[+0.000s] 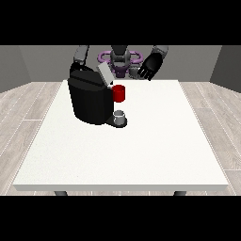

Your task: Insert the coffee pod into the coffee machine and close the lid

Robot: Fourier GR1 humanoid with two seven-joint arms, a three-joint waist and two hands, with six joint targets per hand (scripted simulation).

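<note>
The black coffee machine (91, 100) stands on the white table (141, 150) at the back left. Its grey lid (104, 73) is tilted up and open. A red round holder (119, 93) sticks out of the machine's front, just below the lid. Beneath the holder a small grey cylinder (120, 116) rests on the machine's dark base plate. The hand at the view's right (149, 66) hovers beyond the table's back edge, fingers spread and holding nothing. At the view's left the arm (81, 54) and part of its hand show; the rest is hidden behind the machine.
The robot's torso (120, 60) with purple rings sits behind the table's far edge. White tabletop stretches in front of and to the right of the machine. Grey wood floor surrounds the table.
</note>
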